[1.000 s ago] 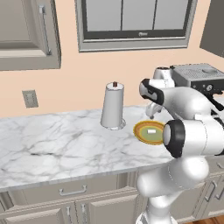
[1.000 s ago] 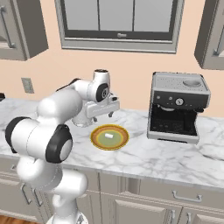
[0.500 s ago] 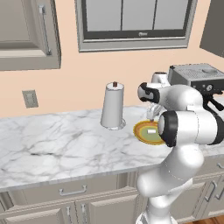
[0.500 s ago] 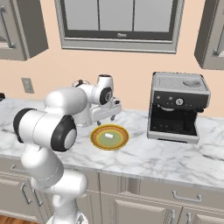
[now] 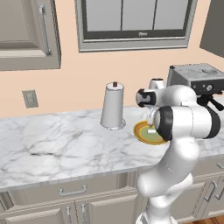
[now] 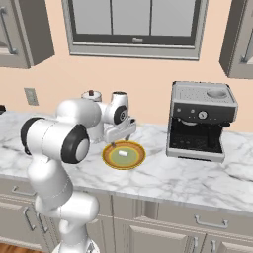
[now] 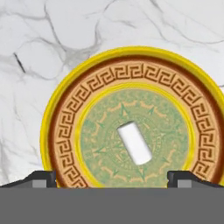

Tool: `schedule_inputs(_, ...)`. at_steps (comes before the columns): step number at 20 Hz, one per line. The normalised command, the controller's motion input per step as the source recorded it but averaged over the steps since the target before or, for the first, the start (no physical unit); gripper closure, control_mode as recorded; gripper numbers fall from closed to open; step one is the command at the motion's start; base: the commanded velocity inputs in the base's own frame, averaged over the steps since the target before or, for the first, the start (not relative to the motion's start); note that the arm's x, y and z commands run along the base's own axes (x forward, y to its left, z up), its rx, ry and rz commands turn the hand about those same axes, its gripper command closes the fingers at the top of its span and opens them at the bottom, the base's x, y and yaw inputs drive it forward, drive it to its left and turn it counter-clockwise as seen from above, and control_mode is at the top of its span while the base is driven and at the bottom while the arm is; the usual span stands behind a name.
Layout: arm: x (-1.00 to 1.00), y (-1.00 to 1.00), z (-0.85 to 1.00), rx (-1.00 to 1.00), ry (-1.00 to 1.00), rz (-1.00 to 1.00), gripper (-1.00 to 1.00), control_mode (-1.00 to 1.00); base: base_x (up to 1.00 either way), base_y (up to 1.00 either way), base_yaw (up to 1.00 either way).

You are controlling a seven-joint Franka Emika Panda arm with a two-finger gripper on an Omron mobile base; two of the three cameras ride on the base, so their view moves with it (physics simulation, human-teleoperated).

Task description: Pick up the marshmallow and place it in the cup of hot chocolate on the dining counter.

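A: Where do the base views stand?
B: Behind the arm, left and right, facing the wall counter [image 5: 52, 144] from moderate range. Both cover the plate [image 6: 123, 155] and coffee machine [image 6: 200, 121].
A: And the hand view?
B: Close, looking straight down on the plate's centre.

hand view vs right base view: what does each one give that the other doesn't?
Hand view alone: the plate's brown key-pattern band and green centre, with the marshmallow lying slantwise between the open hand's two fingertips, untouched.

Right base view alone: the coffee machine to the right of the plate, the window, the wall outlet, the cabinets, and the arm bent over the counter.

Both: the yellow-rimmed plate on the marble counter, with the marshmallow at its centre.
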Motion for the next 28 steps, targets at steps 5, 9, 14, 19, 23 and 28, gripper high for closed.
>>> schedule_inputs(5,0.12,-0.01,-0.25,0.0,0.0,0.08,-1.0,-1.0,0.0,0.0,0.0)
schedule_inputs(9,0.12,-0.07,-0.14,0.0,0.0,0.08,-1.0,-1.0,0.0,0.0,0.0)
schedule_inputs(14,0.12,-0.07,-0.14,0.0,0.0,0.07,-1.0,-1.0,0.0,0.0,0.0)
schedule_inputs(19,0.07,0.0,-0.23,0.0,0.0,0.05,-1.0,-1.0,0.0,0.0,0.0)
schedule_inputs(23,0.0,0.0,-0.28,0.0,0.0,0.05,-1.0,-1.0,0.0,0.0,0.0)
schedule_inputs(28,0.0,0.0,-0.16,0.0,0.0,0.04,-1.0,-1.0,0.0,0.0,0.0)
